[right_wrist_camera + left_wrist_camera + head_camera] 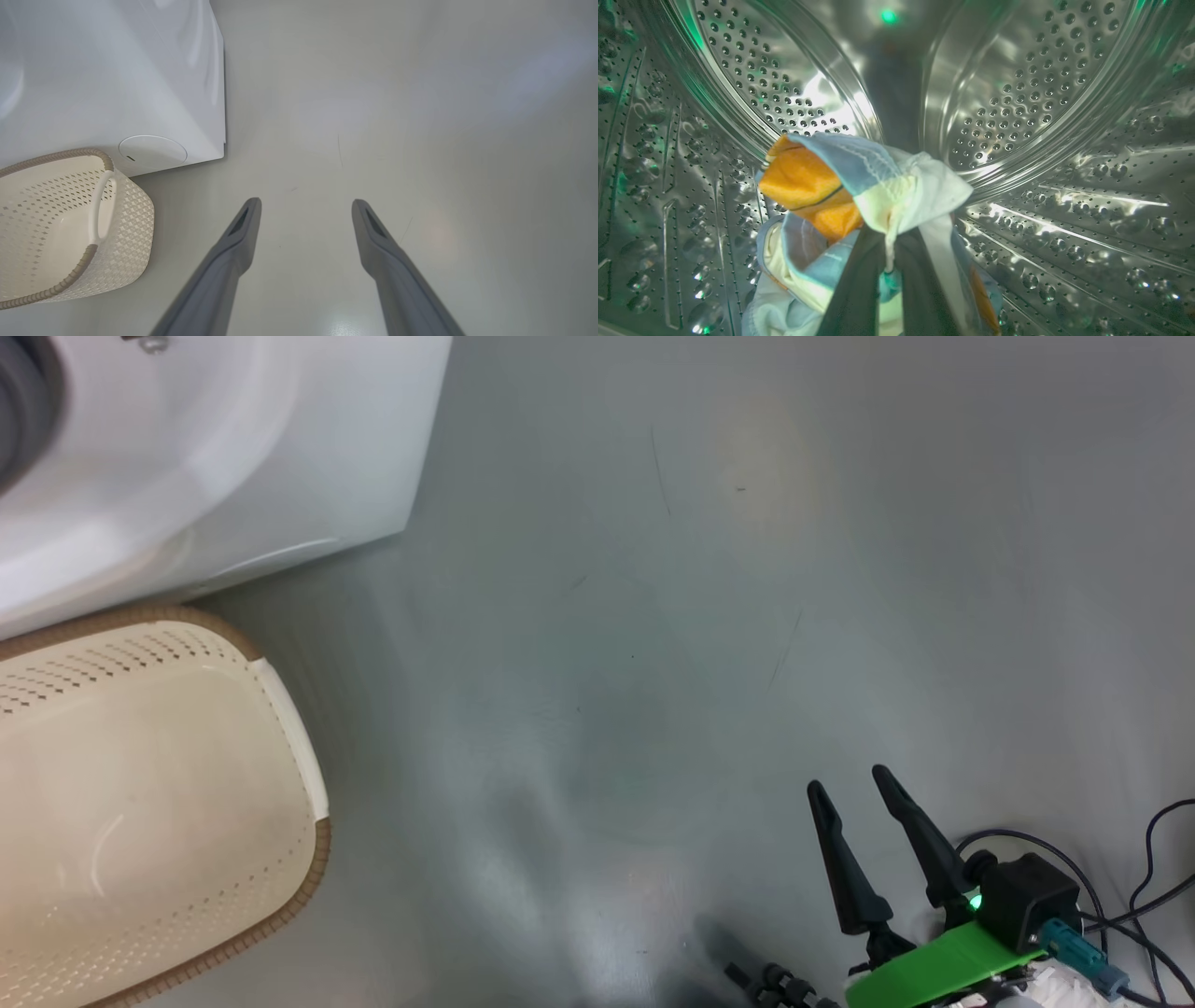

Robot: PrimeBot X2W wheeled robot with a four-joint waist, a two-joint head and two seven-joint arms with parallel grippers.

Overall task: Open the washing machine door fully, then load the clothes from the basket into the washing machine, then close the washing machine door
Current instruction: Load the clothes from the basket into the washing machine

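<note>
In the left wrist view my left gripper [887, 242] is deep inside the perforated steel drum of the washing machine [1017, 84], shut on a bunch of the clothes [859, 186], light blue and cream fabric with an orange print. The machine's white front corner [215, 457] shows at the head view's upper left and also in the right wrist view [140, 79]. The cream perforated basket [289, 737] with its brown rim stands on the floor beside the machine, with bare walls and bottom showing inside it [121, 219]. My right gripper [851, 787] hovers open over the grey floor [306, 207]. The door is out of view.
Grey floor [700, 616] spreads to the right of the machine and basket. Black cables [1148, 887] lie at the lower right by my right arm's green mount. A round white cover [153, 150] sits low on the machine's front.
</note>
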